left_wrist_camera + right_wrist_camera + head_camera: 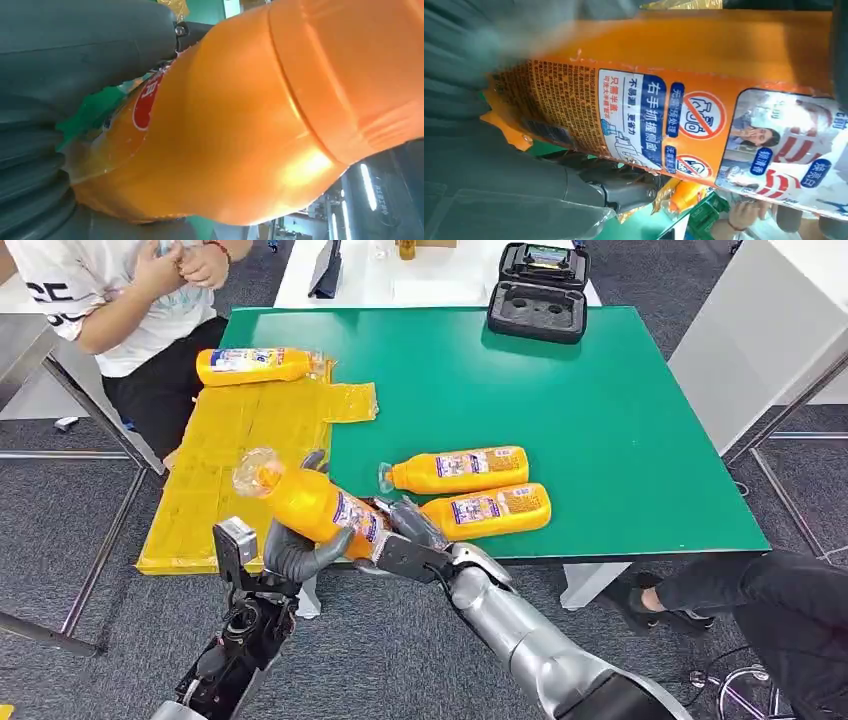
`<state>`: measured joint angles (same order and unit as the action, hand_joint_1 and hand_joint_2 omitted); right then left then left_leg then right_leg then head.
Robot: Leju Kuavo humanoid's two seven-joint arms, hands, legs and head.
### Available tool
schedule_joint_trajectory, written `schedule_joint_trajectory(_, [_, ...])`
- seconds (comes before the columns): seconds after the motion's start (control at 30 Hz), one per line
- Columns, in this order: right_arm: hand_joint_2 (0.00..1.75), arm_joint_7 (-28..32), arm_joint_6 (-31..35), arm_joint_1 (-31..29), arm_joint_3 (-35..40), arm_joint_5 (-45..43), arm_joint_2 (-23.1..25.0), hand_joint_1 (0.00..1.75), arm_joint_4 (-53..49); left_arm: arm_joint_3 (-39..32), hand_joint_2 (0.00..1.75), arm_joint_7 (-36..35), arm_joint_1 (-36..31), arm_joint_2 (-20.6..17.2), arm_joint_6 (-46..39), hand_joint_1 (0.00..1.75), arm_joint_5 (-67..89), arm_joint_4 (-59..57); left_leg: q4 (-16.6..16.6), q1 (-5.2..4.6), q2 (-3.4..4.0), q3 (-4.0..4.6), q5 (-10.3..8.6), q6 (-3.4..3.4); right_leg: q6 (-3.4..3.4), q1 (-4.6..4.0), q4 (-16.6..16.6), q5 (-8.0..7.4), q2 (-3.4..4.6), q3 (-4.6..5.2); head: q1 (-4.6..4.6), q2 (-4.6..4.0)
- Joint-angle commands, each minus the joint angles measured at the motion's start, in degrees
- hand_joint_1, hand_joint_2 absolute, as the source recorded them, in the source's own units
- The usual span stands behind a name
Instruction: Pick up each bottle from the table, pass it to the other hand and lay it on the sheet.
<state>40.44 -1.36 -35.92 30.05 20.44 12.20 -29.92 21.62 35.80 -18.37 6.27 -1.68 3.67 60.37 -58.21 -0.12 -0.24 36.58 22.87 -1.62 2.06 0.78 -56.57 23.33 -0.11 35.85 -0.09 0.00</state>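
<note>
An orange bottle (312, 504) with a clear cap hangs tilted over the front left edge of the green table (620, 430), cap toward the yellow sheet (215, 475). My left hand (295, 552) wraps its middle from below, and my right hand (405, 528) holds its base end. Up close, the bottle (260, 115) lies against my left hand (75, 60), and its label (674, 110) faces my right hand (484, 165). Two more orange bottles (458, 470) (490, 510) lie on the table just right of my right hand. Another bottle (255, 365) lies at the sheet's far end.
A person in a white shirt (120, 300) sits beyond the sheet's far left corner. An open black case (538, 292) stands at the table's far edge. Another person's dark-clothed leg (760, 600) reaches in at the lower right. A white cabinet (770, 330) stands to the right.
</note>
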Motion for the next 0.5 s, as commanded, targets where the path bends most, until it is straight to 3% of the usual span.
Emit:
schedule_joint_trajectory(0.03, [1.75,-0.5,-0.6,-3.0,2.6,0.7,0.6,1.73,5.4,0.6,1.75,0.1,-2.5,0.4,6.2,1.75,-2.5,-2.9,0.0,0.03,-0.04,-0.13,0.05,0.06,-0.05,-0.03,0.0,0.06,-0.04,-0.15,0.0,0.0])
schedule_joint_trajectory(0.33, [1.75,-0.5,-0.7,-3.3,2.9,1.0,0.9,1.71,6.0,0.0,1.75,0.7,-2.4,0.1,15.0,1.75,-7.3,-3.2,0.0,0.03,-0.03,-0.15,0.05,0.06,-0.05,-0.03,0.0,0.06,-0.04,-0.15,0.0,0.0])
schedule_joint_trajectory(0.5, [1.75,-0.5,-0.6,-3.4,2.9,1.2,1.0,1.71,6.1,-0.2,1.75,0.5,-2.3,0.0,15.0,1.75,-6.0,-3.7,0.0,0.04,-0.05,-0.23,0.1,0.07,-0.07,-0.05,0.0,0.12,-0.07,-0.24,0.0,0.0])
